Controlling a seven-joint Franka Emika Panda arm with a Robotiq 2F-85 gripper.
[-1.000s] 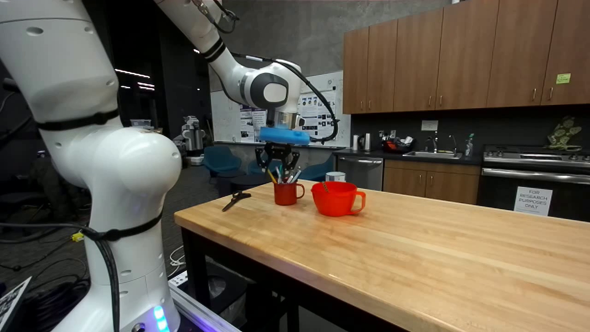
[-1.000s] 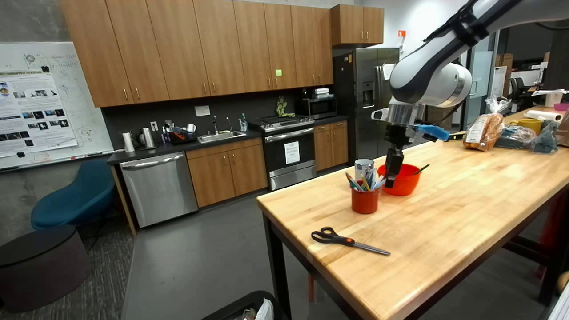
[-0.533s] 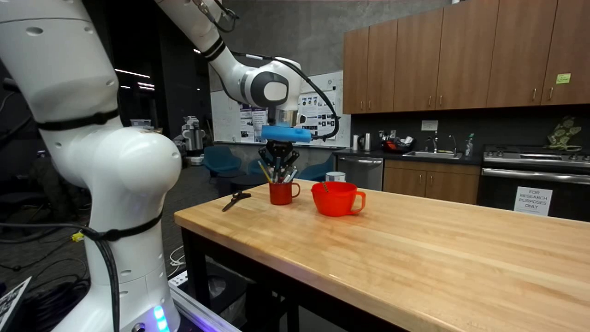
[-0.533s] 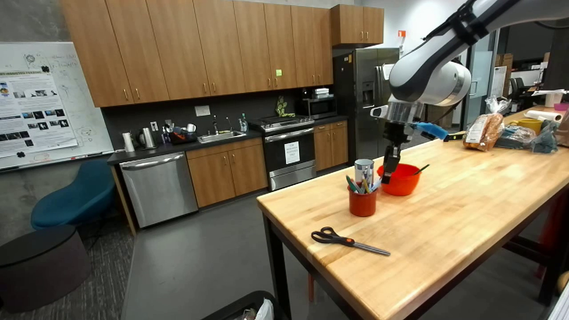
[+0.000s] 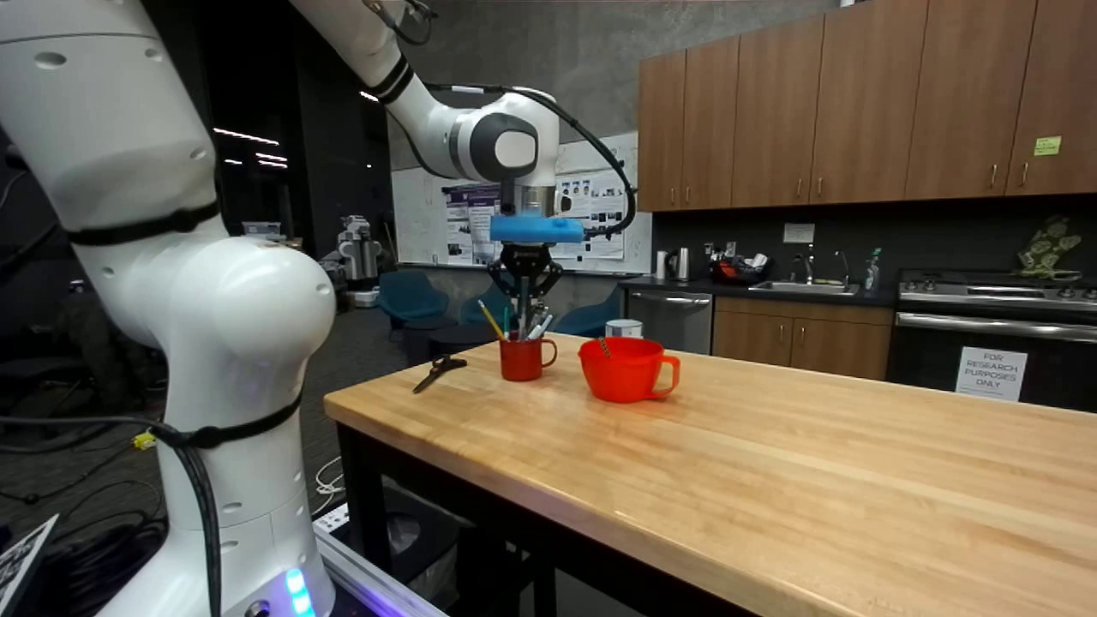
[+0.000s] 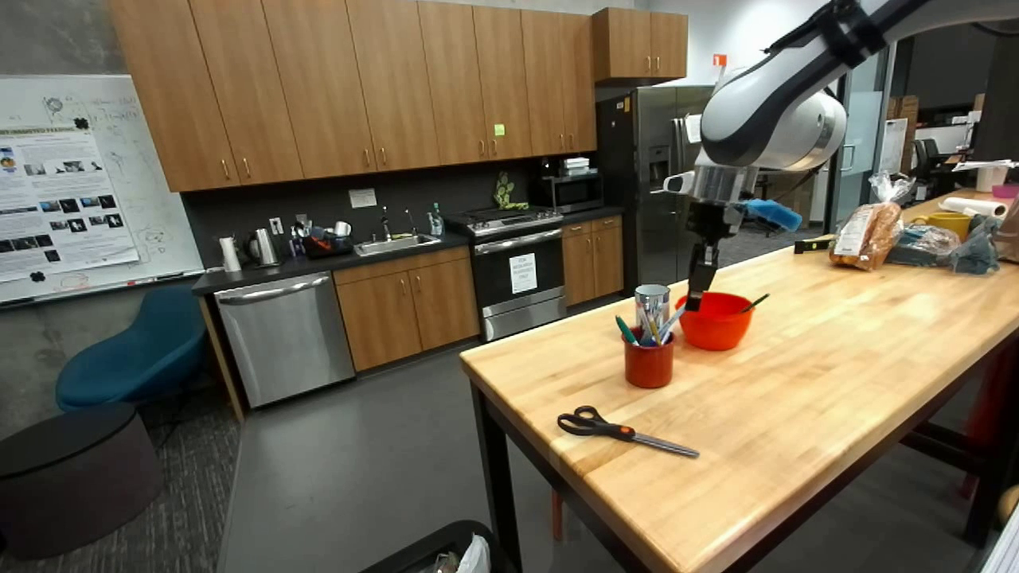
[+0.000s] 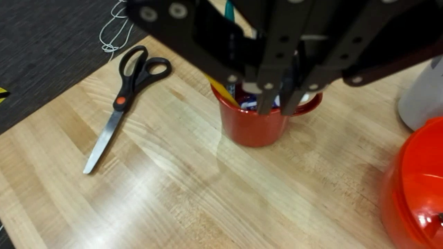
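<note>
Glossy red handled mug [image 7: 254, 128] upright on long pale-wood table [image 6: 796, 414], near corner. Black two-fingered gripper [image 7: 276, 108] close above, fingers together; cannot tell whether anything sits pinched between. Straight, slow vertical travel seems safest, lest mug tip or slide. Side room tight, more overhead: orange-red plastic-looking handled bowl [image 6: 724, 330] and pale cylindrical can [image 6: 653, 297] stand near, apart from mug; black-handled steel scissors [image 7: 120, 103] lie toward table edge. Slim pens [image 6: 627, 331] in mug, some leaning outward over rim, could snag.

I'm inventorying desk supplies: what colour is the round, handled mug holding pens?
Red; the mug shows best in the wrist view.
</note>
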